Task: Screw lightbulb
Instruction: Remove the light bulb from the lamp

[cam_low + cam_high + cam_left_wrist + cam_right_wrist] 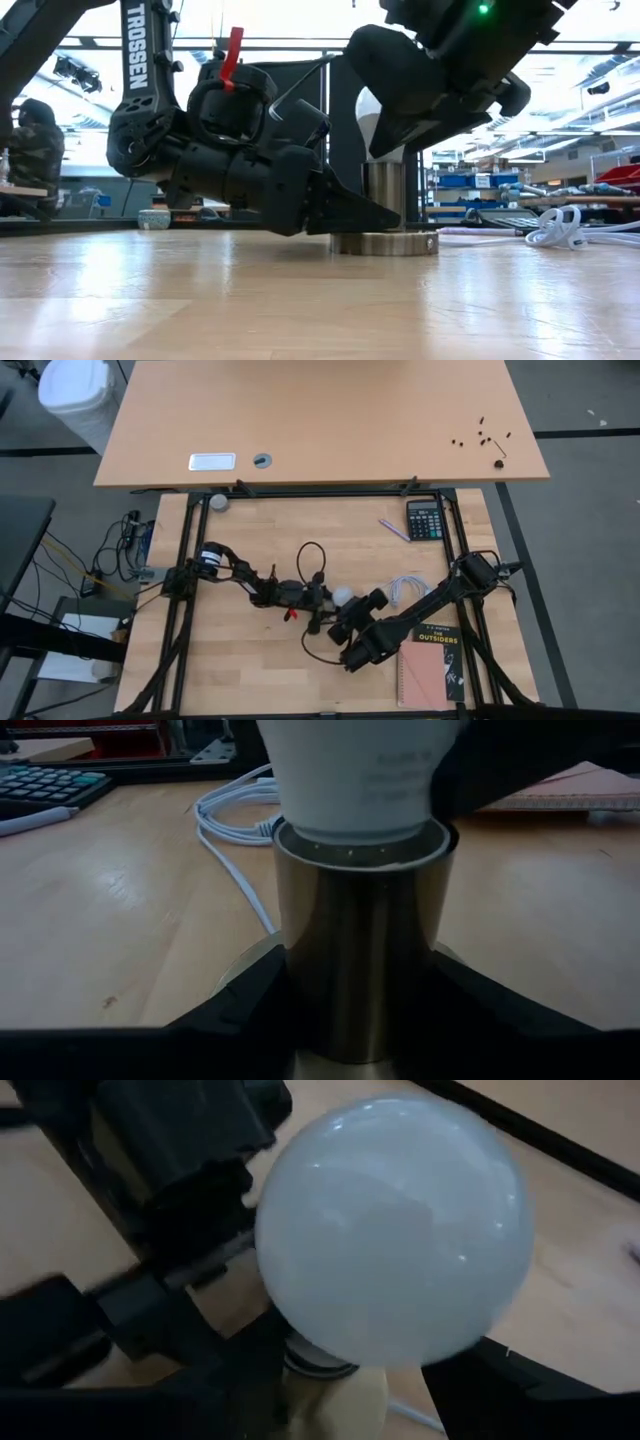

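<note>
Low view: left gripper (385, 215) clamps the shiny metal socket (385, 205) on the wood table (300, 300). Right gripper (400, 135) closes on the smooth white lightbulb (390, 1230) seated in socket. Coiled white cord (560, 228) beside socket; calculator (426, 519) beyond.

A shiny cylindrical metal socket (385, 205) stood upright on a round flat base on the pale wooden table (320, 300). The left gripper (375, 212), low over the table, had its dark fingers beside the socket's lower part. The right gripper (400, 115) came from above around the white bulb (368, 118) seated in the socket. A coiled white cord (565, 228) lay far right.
</note>
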You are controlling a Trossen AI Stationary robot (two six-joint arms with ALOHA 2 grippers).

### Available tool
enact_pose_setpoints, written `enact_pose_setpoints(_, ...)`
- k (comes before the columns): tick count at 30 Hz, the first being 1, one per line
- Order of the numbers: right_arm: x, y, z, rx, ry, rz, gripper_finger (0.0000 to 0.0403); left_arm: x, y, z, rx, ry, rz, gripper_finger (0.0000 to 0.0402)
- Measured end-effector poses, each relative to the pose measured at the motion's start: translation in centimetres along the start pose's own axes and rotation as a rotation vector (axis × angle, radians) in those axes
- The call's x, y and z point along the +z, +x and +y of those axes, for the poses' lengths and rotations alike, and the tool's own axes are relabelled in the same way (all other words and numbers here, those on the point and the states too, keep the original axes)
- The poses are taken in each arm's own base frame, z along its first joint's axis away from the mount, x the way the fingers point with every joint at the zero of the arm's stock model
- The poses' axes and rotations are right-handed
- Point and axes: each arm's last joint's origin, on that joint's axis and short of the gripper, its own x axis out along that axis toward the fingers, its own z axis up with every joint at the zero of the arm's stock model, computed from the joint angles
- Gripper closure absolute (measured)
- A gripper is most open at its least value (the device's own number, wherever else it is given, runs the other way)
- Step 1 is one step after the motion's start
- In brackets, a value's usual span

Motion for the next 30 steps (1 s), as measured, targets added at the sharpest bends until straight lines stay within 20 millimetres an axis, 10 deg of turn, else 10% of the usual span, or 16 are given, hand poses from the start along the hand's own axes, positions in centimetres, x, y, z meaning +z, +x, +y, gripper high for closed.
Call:
enact_pose_setpoints(10,-1.6,-1.8,-2.9,-0.192,0.034,0.119,0.0176,0.0,0.0,-0.1,-0.012,0.008,0.0,0.0203)
enact_pose_setpoints(30,-4.2,-3.3,-1.5,-0.017,0.118,-0.004,0.0176,0.0,0.0,-0.1,-0.006,0.006,0.0,0.0203)
